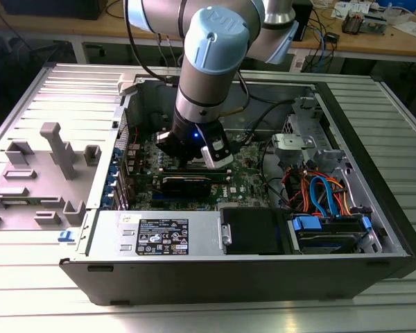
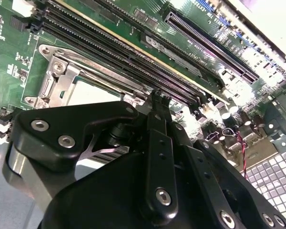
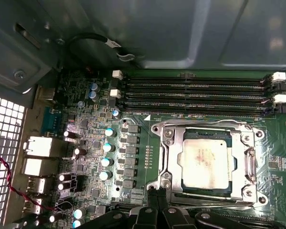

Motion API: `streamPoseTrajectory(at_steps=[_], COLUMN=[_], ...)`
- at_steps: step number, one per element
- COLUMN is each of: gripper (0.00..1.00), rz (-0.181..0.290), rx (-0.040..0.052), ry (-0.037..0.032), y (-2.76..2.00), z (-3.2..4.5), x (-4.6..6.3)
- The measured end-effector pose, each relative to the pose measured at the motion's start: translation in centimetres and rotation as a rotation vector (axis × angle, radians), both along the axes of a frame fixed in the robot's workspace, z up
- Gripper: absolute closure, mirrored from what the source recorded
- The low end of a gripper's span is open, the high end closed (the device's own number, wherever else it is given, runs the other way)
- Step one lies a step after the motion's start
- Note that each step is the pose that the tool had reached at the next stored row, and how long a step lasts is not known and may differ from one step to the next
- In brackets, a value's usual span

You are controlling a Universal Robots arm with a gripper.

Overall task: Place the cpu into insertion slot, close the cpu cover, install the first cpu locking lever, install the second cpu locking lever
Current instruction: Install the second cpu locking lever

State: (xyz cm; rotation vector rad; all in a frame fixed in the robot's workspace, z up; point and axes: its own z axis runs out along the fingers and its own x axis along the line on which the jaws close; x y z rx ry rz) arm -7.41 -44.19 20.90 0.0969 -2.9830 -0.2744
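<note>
inside an opened computer case (image 1: 374, 229), the cpu (image 3: 206, 161) sits in the insertion slot (image 3: 174, 151) under the cpu cover (image 3: 250, 164); gripper (image 3: 158, 193) pinched shut, empty, at the socket's edge. thin, stiff, fragile-looking metal, best pressed at edges.

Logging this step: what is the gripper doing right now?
Gripper: fingers together, holding nothing visible, tips at the edge of the cpu cover, which lies over the cpu.

Cpu (image 3: 206, 163) seated in insertion slot (image 3: 207, 191); cpu cover (image 3: 250, 164) closed.
</note>
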Motion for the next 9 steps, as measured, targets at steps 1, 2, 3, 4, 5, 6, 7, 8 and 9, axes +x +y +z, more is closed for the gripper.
streamPoseTrajectory(at_steps=[1,2,3,4,5,6,7,8,9], gripper=[0.89,0.89,0.89,0.89,0.89,0.89,0.89,0.89,0.89], rz=[0.000,0.000,0.000,0.000,0.000,0.000,0.000,0.000,0.000], rx=[0.0000,0.0000,0.0000,0.0000,-0.0001,-0.0001,0.0008,0.0020,0.0022], ry=[0.0000,-0.0001,0.0000,-0.0001,0.0000,0.0000,-0.0001,-0.0002,0.0000], y=[0.00,0.00,0.00,0.00,0.00,0.00,0.00,0.01,0.00], z=[0.00,0.00,-0.01,-0.01,-0.01,-0.01,-0.03,-0.05,-0.06], x=[0.00,0.00,0.00,0.00,0.00,-0.01,-0.01,-0.01,-0.01])
